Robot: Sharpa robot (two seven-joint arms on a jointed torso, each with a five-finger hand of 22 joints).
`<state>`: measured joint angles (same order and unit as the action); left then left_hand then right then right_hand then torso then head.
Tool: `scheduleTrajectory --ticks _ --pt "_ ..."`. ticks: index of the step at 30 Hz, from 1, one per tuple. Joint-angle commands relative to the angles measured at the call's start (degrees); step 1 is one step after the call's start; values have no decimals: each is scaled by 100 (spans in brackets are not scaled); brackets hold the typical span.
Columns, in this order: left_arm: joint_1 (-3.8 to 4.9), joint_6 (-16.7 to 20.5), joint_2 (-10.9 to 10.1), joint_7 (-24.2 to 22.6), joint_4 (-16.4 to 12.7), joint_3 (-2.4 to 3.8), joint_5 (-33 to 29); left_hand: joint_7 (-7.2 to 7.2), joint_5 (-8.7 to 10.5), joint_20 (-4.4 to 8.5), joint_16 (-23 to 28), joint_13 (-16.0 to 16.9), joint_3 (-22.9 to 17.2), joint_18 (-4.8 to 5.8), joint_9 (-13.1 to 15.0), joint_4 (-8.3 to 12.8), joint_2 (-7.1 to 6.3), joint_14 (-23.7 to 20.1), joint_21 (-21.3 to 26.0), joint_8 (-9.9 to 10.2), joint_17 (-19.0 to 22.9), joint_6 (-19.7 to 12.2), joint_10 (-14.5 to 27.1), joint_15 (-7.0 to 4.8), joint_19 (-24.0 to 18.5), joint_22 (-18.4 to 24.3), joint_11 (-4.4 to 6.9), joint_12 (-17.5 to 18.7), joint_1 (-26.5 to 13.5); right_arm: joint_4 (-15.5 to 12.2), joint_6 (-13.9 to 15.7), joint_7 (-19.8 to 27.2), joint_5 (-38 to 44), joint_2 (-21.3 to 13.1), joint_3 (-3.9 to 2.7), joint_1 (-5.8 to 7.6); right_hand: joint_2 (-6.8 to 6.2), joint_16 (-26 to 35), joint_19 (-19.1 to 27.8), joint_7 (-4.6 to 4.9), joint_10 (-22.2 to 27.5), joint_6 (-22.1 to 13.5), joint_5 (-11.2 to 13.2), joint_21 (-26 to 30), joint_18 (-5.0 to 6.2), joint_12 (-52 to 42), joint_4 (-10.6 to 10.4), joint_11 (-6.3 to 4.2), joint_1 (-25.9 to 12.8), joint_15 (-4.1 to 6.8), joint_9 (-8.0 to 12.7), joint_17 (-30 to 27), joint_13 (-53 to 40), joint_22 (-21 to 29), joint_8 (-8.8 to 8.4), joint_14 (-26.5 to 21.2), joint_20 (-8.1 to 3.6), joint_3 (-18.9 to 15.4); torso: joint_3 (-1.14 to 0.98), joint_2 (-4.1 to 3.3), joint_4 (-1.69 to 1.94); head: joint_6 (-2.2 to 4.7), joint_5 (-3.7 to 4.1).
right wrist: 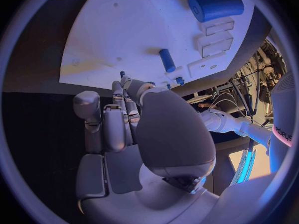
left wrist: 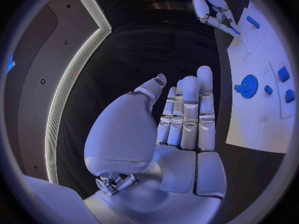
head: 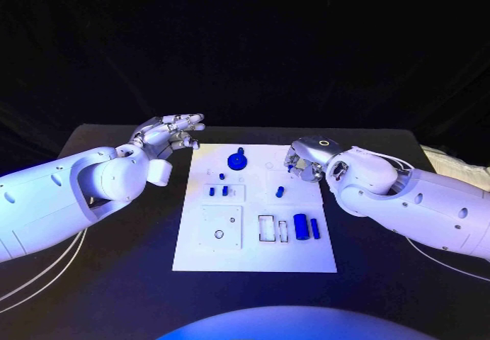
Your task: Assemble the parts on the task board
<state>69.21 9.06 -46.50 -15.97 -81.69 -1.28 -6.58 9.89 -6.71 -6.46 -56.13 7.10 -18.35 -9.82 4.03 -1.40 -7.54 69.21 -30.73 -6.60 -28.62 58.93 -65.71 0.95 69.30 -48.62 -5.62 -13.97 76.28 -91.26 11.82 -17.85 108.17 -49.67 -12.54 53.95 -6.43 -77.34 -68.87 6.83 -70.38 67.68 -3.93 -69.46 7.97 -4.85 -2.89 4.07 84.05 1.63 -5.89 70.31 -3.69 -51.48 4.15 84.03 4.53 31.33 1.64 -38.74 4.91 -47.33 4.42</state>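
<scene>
Right robot hand (head: pixel 304 160) pinches a small blue pin (right wrist: pixel 122 73), left robot hand (head: pixel 168 132) open and empty. Pin's light, stiff, slippery, so grip mid-shaft.

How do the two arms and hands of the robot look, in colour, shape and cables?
Both arms are white, rounded shells with small dark holes. The left hand and right hand are silver, with segmented fingers. The right hand carries a glowing ring on its back. Thin pale cables hang beneath both arms.
</scene>
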Motion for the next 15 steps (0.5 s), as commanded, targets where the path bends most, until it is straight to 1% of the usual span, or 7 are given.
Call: scheduleTrajectory --ticks 1,3,4,6,10,15 --pt "1 -132 11 11 4 2 27 -3 29 -17 -27 5 32 -60 -10 -18 12 -45 25 -20 9 -32 45 -9 9 9 11 -25 45 -144 240 -86 -54 -65 -27 -3 -3 -28 -39 22 -109 43 -21 -34 -54 -11 12 -66 -58 -46 -5 6 -6 -18 14 292 -5 25 2 -1 4 4 3" --pt "1 -134 12 14 5 1 27 -3 29 -17 -27 5 32 -60 -10 -18 12 -45 25 -20 9 -32 45 -9 9 9 11 -25 45 -237 263 -88 -93 -103 -42 -2 -4 -28 -40 22 -110 44 -20 -35 -54 -11 12 -65 -59 -46 -5 7 -6 -19 14 292 -4 25 2 0 3 4 2" --pt "0 -135 12 15 5 0 27 -3 29 -17 -27 5 32 -60 -10 -18 13 -45 25 -20 9 -32 45 -9 9 9 11 -25 45 -287 274 -87 -114 -118 -47 -2 -5 -29 -41 24 -113 45 -19 -37 -55 -10 13 -63 -66 -47 -6 8 -6 -23 14 292 -1 27 6 -3 6 9 -1" --pt "-1 -135 13 17 5 0 27 -2 34 -17 -28 6 44 -60 -10 -20 19 -47 31 -22 13 -33 49 -8 11 13 12 -32 51 -406 298 -76 -184 -136 -54 -4 -10 -29 -42 27 -117 48 -17 -40 -56 -8 17 -61 -76 -47 -7 6 -5 -25 13 291 5 29 5 -6 10 6 -11" --pt "-4 -138 14 18 4 -1 27 -2 34 -17 -28 6 44 -60 -10 -20 19 -47 31 -22 13 -33 49 -8 11 13 12 -32 51 -645 323 -32 -314 -122 -60 -27 -12 -27 -44 29 -118 49 -17 -43 -57 -6 18 -60 -80 -47 -8 2 -5 -31 13 290 7 30 5 -4 11 2 -68" --pt "-8 -145 27 15 -6 -1 27 -2 34 -17 -28 6 44 -60 -10 -20 19 -47 31 -22 13 -33 49 -8 11 13 12 -32 51 -1002 337 67 -433 -9 -61 -159 -14 -30 -42 34 -119 47 -23 -44 -56 -1 30 -58 -82 -48 -8 3 -4 -28 9 290 14 40 18 -2 17 -9 -145"
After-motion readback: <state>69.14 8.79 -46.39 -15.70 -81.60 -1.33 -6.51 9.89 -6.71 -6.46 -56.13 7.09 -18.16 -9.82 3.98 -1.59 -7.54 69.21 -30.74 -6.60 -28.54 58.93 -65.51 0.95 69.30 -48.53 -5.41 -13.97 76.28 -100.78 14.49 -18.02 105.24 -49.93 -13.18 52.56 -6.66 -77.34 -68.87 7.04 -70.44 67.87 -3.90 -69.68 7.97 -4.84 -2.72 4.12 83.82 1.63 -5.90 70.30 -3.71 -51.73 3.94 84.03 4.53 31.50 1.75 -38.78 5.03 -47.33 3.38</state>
